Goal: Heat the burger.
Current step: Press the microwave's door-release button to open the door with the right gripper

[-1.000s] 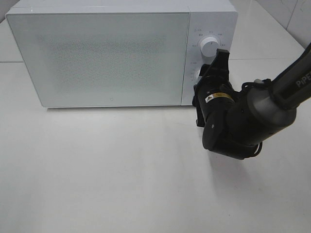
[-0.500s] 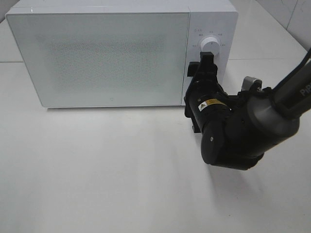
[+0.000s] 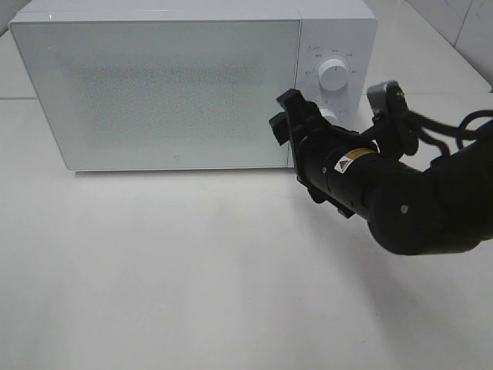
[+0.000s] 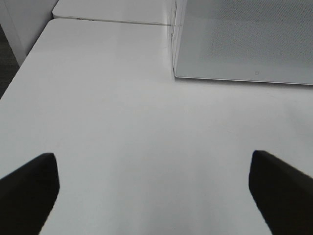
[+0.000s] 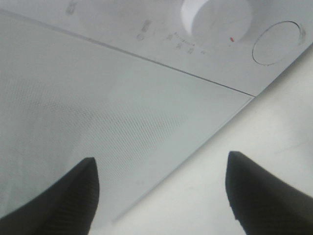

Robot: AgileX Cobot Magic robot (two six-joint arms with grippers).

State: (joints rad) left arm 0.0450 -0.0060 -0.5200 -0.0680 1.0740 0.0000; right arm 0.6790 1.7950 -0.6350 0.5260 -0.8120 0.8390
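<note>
**Microwave shut, burger out of sight**

The one container here is the white microwave [image 3: 154,85], standing at the back of the white table [image 3: 154,270]. Its door [image 3: 162,92] is closed, and the speckled, frosted front lets nothing inside show through. The burger appears in none of the three views, and whether it sits behind that door cannot be told.

The right gripper [image 3: 283,114] is up at the door's right edge, by the seam with the control panel [image 3: 339,46]. Its fingers [image 5: 73,196] are spread wide and hold nothing. Whether a fingertip touches the door cannot be told.

The high camera alone shows the whole oven and the upper knob [image 3: 333,75], with the right arm reaching in from the right (the left arm is out of its frame).

The right wrist camera adds the close detail: a white knob [image 5: 215,12] with small printed marks beside it, a round button [image 5: 276,43] near the panel's corner, and the thin seam where door meets panel.

Only the left wrist camera shows the left gripper [image 4: 154,188]. It is high over bare table, well apart from the oven's front corner, with both fingers [image 4: 29,188] far apart and nothing between them
</note>
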